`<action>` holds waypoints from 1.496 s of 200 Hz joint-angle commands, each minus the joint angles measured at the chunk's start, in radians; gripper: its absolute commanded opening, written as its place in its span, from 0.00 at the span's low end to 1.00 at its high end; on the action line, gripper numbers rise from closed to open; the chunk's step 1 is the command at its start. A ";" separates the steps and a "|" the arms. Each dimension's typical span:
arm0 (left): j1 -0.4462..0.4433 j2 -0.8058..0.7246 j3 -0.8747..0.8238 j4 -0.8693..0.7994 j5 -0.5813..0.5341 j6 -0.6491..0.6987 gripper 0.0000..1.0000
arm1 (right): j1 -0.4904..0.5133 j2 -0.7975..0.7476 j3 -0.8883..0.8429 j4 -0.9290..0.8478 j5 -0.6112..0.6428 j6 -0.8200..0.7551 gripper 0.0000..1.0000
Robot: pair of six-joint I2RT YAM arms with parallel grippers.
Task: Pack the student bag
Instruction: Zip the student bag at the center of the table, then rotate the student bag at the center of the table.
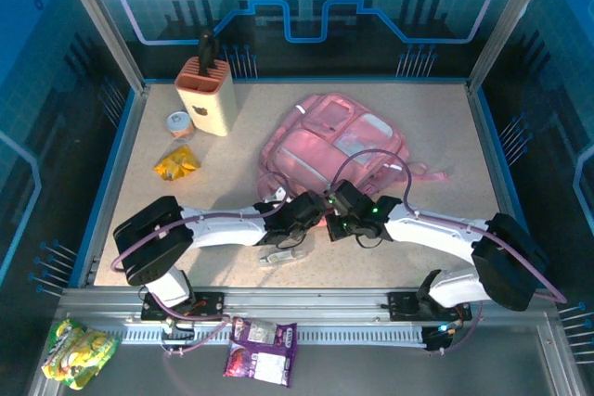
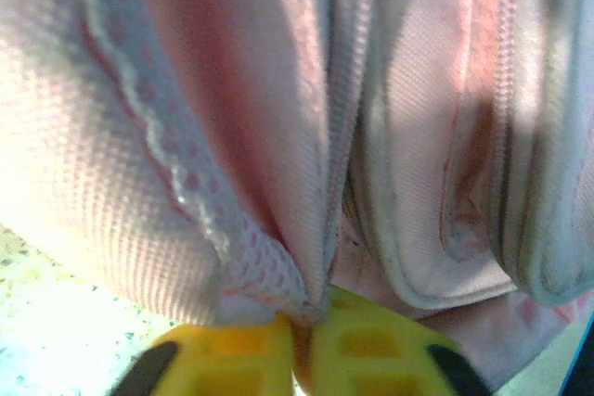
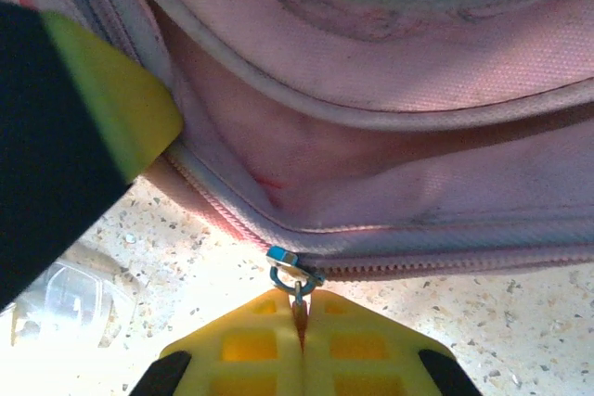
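The student bag (image 1: 334, 141), a big pink backpack, lies flat in the middle of the table. Both grippers meet at its near edge. My left gripper (image 2: 302, 345) is shut on a fold of the bag's pink fabric and white mesh (image 2: 269, 271), pinched between its yellow fingers. My right gripper (image 3: 299, 326) is shut on the small metal zipper pull (image 3: 295, 275) at the left end of the closed zipper (image 3: 445, 264). In the top view the left gripper (image 1: 316, 213) and the right gripper (image 1: 340, 208) sit almost touching. The left finger (image 3: 116, 108) shows at the left of the right wrist view.
A peach holder (image 1: 206, 95) with a black handle in it stands at the back left, with a small round tin (image 1: 178, 123) and a yellow packet (image 1: 176, 164) near it. A clear plastic item (image 1: 283, 252) lies under the left arm. A purple packet (image 1: 262, 350) and a green packet (image 1: 79, 350) lie on the front rail.
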 commanded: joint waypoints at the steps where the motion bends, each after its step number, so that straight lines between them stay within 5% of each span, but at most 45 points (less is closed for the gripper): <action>1: 0.018 -0.053 -0.035 0.011 -0.078 0.030 0.00 | -0.027 0.008 0.027 -0.091 0.061 -0.003 0.00; 108: 0.191 -0.296 -0.165 -0.090 -0.055 0.241 0.00 | -0.272 -0.098 0.004 -0.207 0.160 -0.042 0.00; 135: 0.231 -0.335 -0.188 -0.103 -0.043 0.277 0.00 | -0.345 -0.090 0.010 -0.177 0.118 -0.062 0.00; 172: 0.244 -0.347 -0.177 -0.108 0.015 0.356 0.00 | -0.304 -0.112 0.035 -0.168 -0.057 -0.096 0.00; 184: 0.241 -0.353 -0.169 -0.109 0.045 0.394 0.10 | -0.299 -0.136 0.037 -0.184 -0.080 -0.095 0.00; 200: 0.218 -0.366 -0.161 -0.118 0.067 0.432 0.21 | -0.299 -0.183 0.045 -0.218 -0.064 -0.095 0.23; 229: 0.155 -0.399 -0.123 -0.191 0.026 0.484 0.30 | -0.338 -0.248 0.071 -0.231 -0.090 -0.110 0.46; 299: 0.009 -0.311 -0.006 -0.206 -0.054 0.533 0.45 | -0.411 -0.032 0.266 -0.253 -0.212 -0.140 0.73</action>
